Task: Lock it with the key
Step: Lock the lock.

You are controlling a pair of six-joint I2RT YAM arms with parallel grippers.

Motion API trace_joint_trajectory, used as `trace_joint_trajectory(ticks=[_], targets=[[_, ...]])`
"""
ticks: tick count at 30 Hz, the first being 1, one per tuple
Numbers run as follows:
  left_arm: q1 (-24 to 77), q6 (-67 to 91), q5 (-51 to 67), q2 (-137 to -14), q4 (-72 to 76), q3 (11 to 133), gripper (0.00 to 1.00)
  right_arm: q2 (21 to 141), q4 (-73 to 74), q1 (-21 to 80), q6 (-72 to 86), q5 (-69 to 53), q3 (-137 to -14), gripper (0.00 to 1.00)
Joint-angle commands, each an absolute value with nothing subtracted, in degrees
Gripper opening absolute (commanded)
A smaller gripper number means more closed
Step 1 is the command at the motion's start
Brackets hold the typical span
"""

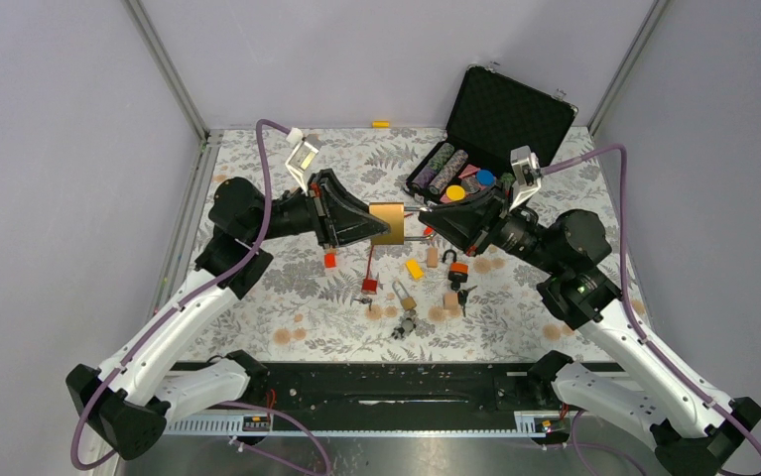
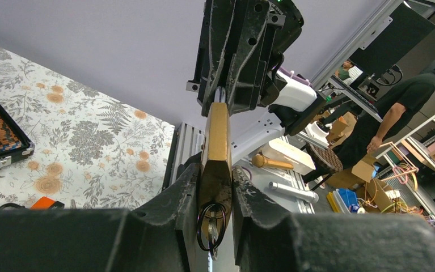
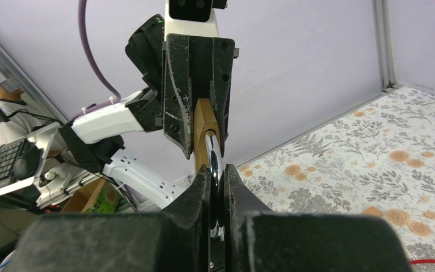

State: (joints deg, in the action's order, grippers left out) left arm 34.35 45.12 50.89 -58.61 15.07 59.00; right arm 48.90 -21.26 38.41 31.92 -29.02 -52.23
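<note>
A brass padlock is held in the air over the middle of the table between both grippers. My left gripper is shut on its brass body from the left. A black key ring with a key hangs at the body's near end, between the left fingers. My right gripper comes from the right and is shut on the shiny silver shackle. The brass body shows beyond it, gripped by the left gripper. A red padlock lies on the table below.
An open black case with poker chips stands at the back right. Below the grippers on the floral cloth lie a small brass padlock, an orange padlock, loose keys, a yellow block and a red block.
</note>
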Motion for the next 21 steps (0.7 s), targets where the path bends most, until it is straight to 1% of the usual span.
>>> trace_joint_trajectory(ticks=[1,11,15,21], targets=[[38.69,47.75,51.06,-62.66,16.53,60.15,0.0,54.38,-28.96,42.44,30.12,-23.79,-52.54,0.0],[39.26,46.75,46.62,-64.79,15.46,61.84,0.0,57.42,-33.67,47.61,35.61,-29.77,-50.72,0.0],[39.21,47.2,46.84,-65.74,15.03,63.13,0.0,58.4,-36.32,49.41,37.74,-29.4,-49.55,0.0],[40.05,48.47,48.06,-67.36,14.45,62.59,0.0,59.32,-36.15,50.36,38.64,-29.06,-50.67,0.0]])
